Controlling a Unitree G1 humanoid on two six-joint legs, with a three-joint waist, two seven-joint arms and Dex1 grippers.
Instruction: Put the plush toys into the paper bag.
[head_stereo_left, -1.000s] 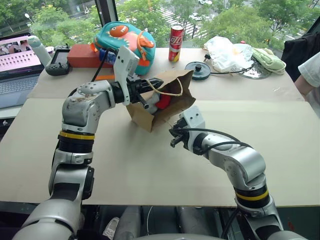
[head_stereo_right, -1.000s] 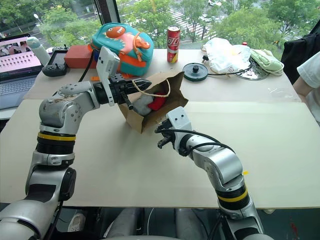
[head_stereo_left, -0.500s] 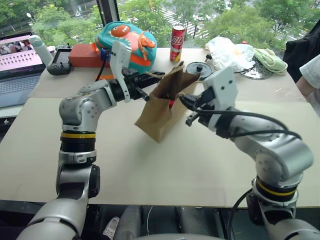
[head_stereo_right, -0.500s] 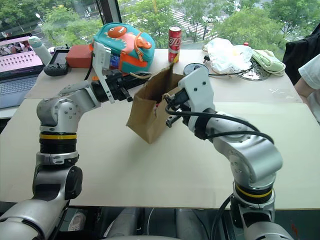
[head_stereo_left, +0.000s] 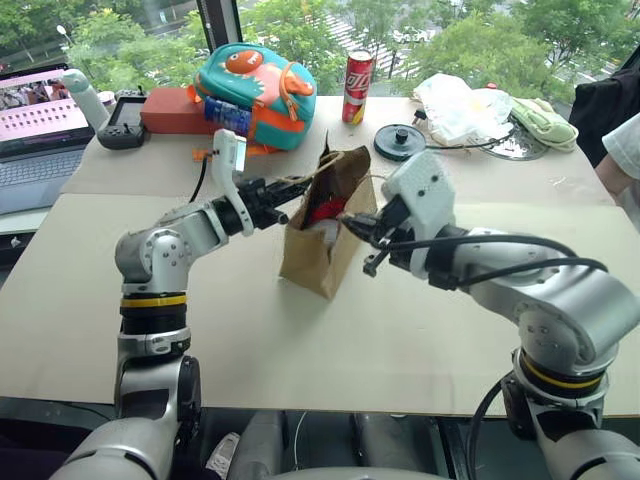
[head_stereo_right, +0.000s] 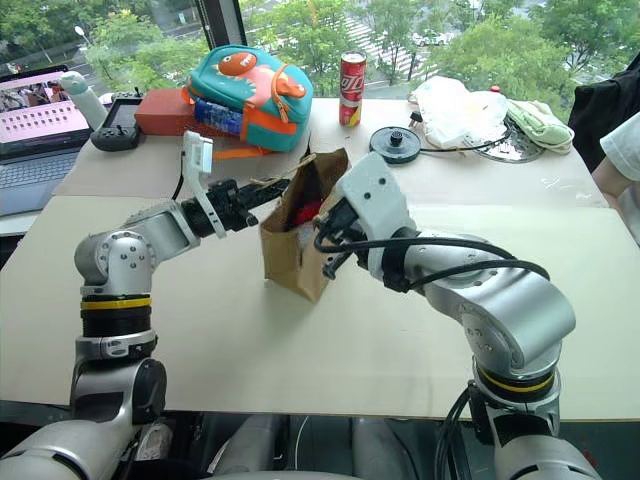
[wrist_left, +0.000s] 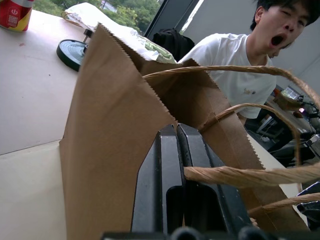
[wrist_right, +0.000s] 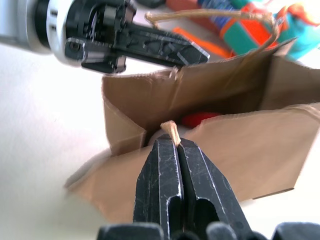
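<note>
With both pairs of fingers pressed shut, left gripper (head_stereo_left: 300, 184) and right gripper (head_stereo_left: 350, 223) each pinch a twisted cord handle of the creased brown paper bag (head_stereo_left: 318, 255), upright on the table (head_stereo_left: 250, 330). Red plush toy (head_stereo_left: 325, 207) inside.

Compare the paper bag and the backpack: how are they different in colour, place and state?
The paper bag is plain brown; the backpack is teal and orange with a fish face. The bag stands near the middle of the table, mouth open upward, with a red toy inside; the backpack lies at the far edge by the window. The left gripper and right gripper are each shut on a handle of the bag; nothing holds the backpack. Both rest on the table.
</note>
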